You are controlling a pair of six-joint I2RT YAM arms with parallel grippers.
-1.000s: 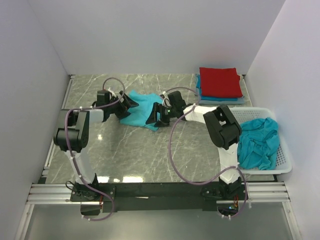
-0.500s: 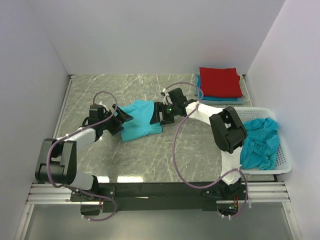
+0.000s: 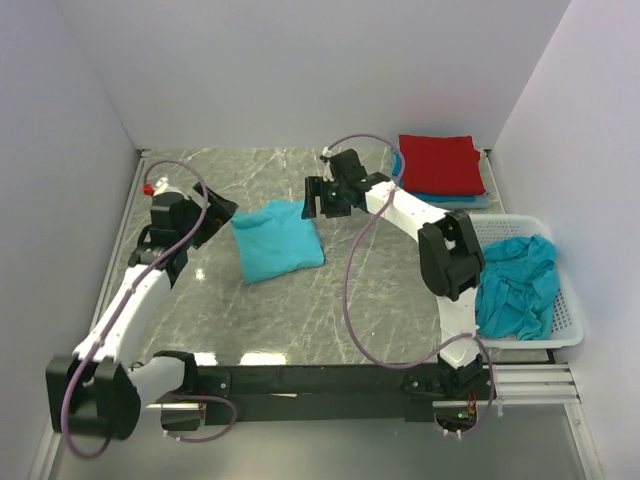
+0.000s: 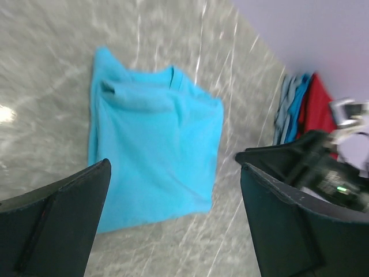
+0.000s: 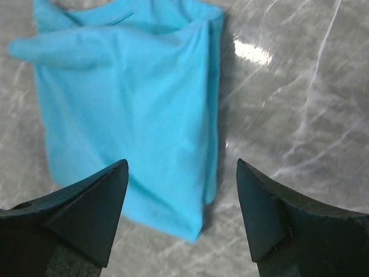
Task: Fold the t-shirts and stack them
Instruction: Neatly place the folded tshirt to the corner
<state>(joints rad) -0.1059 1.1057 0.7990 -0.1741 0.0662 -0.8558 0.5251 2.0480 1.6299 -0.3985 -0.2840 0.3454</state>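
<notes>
Both hands have drawn back from the folded teal t-shirt, which lies mid-tabletop — the left hand and right hand flank it, wide open and empty — so carrying it to the far-right stack likely calls for pinching all layers together.

folded teal t-shirt, red-topped stack, basket right

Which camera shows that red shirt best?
The top external view: it shows the red shirt whole, folded flat atop a stack of blue shirts at the far right. The left wrist view catches only a blurred red sliver of it near its right edge; the right wrist view does not show it.
</notes>
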